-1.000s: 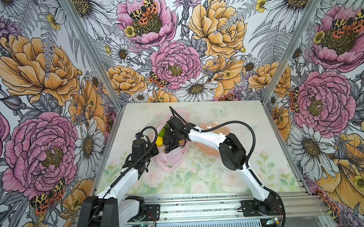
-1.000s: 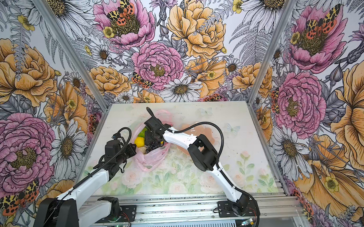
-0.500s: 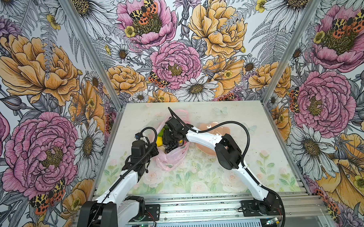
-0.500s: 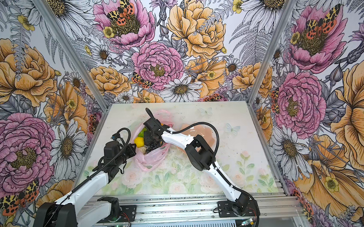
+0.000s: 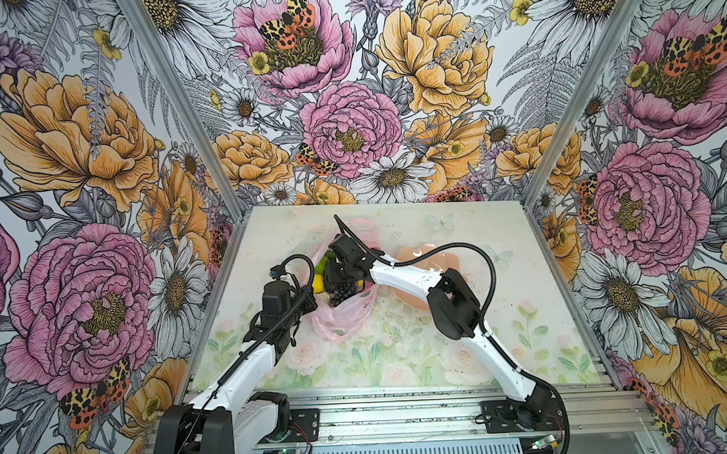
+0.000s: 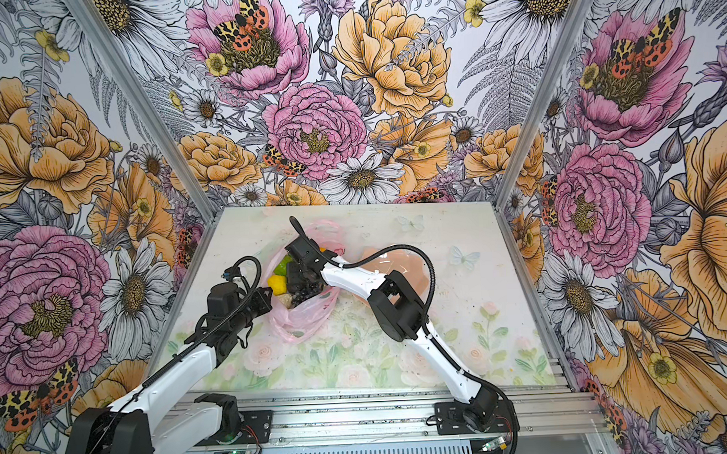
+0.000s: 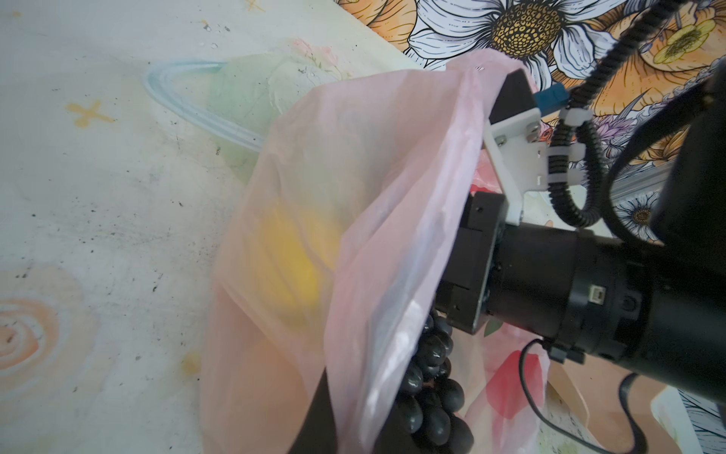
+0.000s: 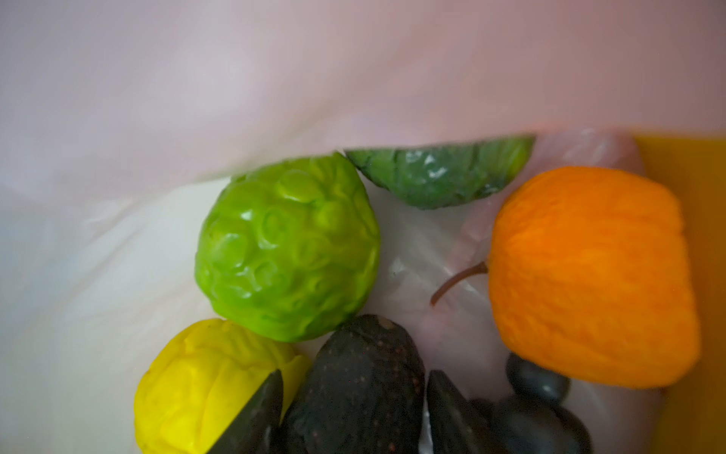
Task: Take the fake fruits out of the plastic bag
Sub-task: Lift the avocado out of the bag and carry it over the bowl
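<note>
— So, which step is it working through?

— It's reaching in for a first fruit, I'd judge. The thin, translucent pink plastic bag [image 5: 343, 320] is lying just left of centre in both top views. The fake fruits [image 5: 317, 284] are all sitting inside it, and I'm seeing none out on the pale floral table [image 5: 462, 357].

— And the hands?

— The left gripper [image 5: 307, 302] is pinching the bag's edge tight, propping the mouth open. The right gripper [image 8: 353, 379] is poking inside, its jaws standing apart on either side of the dark pebbly plastic avocado [image 8: 361, 416]. I'm not able to tell whether they're pressing on it yet.

— What's the next move calling for?

— A firm squeeze on that avocado, I'm guessing, then a clean draw out through the mouth without dragging the film along.

— Which camera is helping most?

— Only the right wrist view is showing the fingertips, along with the bumpy lime-green ball [image 8: 286, 247] and the ribbed orange fruit [image 8: 589, 275]. The top views are hiding those fingertips behind the wrist, but they're showing both arms and the peach petal-edged bowl [image 6: 396, 263] just right of the bag. The left wrist view is catching the dark purple grape bunch [image 7: 428, 393] bulging at the mouth.
</note>
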Robot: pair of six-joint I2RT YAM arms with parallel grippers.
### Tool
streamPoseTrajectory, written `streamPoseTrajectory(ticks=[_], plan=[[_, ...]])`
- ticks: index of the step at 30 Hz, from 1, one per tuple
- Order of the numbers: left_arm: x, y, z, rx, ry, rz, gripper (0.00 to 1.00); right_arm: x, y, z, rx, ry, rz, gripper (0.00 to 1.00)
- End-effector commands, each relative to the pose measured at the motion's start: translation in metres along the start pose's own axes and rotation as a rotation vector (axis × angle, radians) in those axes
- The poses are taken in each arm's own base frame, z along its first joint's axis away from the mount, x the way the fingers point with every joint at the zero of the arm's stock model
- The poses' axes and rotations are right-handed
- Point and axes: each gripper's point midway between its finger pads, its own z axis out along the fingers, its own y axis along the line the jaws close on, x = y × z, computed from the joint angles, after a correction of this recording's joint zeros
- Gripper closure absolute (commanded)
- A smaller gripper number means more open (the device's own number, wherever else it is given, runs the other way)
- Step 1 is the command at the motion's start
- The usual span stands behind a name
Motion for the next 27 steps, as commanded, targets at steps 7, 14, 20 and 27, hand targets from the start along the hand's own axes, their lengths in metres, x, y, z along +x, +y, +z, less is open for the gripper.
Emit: streamPoseTrajectory(ticks=[7, 14, 20, 27], plan=[[-0.005, -0.002, -0.004, 0.004, -0.040, 0.027, 0.87, 0.042, -0.014, 0.027, 0.049, 0.113, -0.002, 0.45], [-0.005, -0.002, -0.004, 0.000, -0.039, 0.028, 0.87, 0.006, 0.015, -0.011, -0.003, 0.028, -0.023, 0.56], [-0.005, -0.001, -0.004, -0.003, -0.038, 0.028, 0.87, -0.017, 0.030, -0.044, -0.030, -0.033, -0.034, 0.59], [-0.006, -0.001, -0.004, -0.005, -0.041, 0.028, 0.87, -0.022, 0.029, -0.059, -0.016, -0.056, -0.041, 0.59]])
